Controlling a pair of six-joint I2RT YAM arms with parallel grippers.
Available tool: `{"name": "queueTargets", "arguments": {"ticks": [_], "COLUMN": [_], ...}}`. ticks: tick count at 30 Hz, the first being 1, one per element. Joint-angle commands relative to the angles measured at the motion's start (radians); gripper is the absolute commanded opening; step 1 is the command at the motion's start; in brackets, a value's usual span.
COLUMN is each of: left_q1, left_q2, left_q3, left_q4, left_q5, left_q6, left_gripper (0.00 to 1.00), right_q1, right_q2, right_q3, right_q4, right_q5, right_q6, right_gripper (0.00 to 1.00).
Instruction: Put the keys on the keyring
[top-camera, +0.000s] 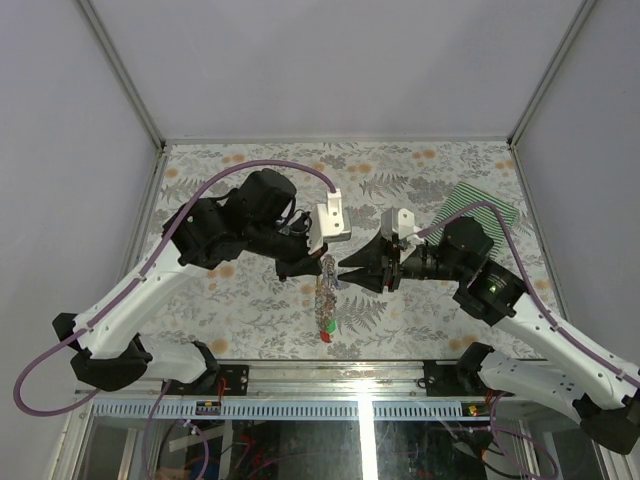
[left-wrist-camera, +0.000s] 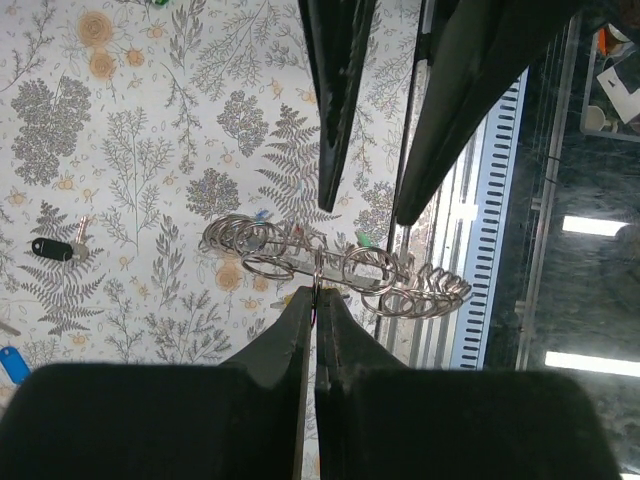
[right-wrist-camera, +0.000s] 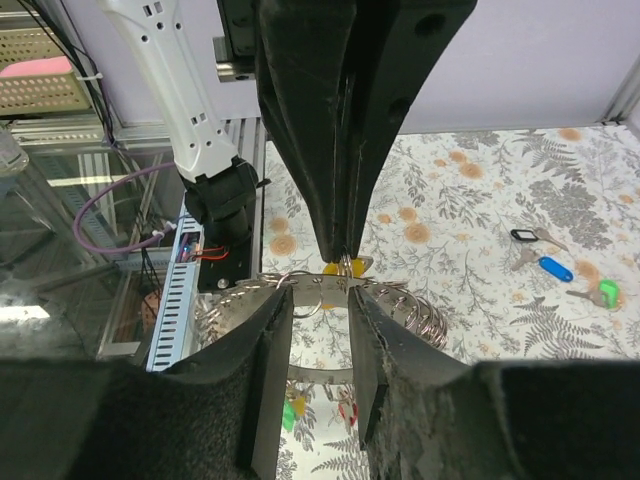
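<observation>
A robot lab cell: grey panel walls (top-camera: 330, 60), aluminium frame (top-camera: 120, 72), slotted cable duct (top-camera: 300, 408).

Even, soft light is cast from above; hardly any shadow is seen beneath the left gripper (top-camera: 322, 262). In its wrist view the fingers (left-wrist-camera: 285, 345) are dark and blurred, while glints are caught on the keyring (left-wrist-camera: 290, 263) at their tips.

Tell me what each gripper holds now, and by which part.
The left gripper pinches the large flat silver metal keyring by its rim. The right gripper stands open close by and holds nothing.
</observation>
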Motion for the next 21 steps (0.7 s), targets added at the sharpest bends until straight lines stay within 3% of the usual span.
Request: {"name": "queueTargets", "arguments": {"ticks": [1, 21], "left_q1": [-0.014, -0.032], "left_q2": [-0.001, 0.006], "left_q3": [0.054, 0.062], "left_q4": [0.0, 0.001], "left_q5": [-0.009, -0.009], "left_q6": [0.016, 0.021], "left_gripper": [0.0, 0.0], "right_q1": [0.002, 0.003], "right_q2": [0.019, 0.105], "right_q3": [-0.019, -0.021], "right_q4": [0.156, 0.208], "right_q5": [-0.044, -0.095], "right_q6": [0.044, 0.066], "right_gripper": [0.36, 0.33]}}
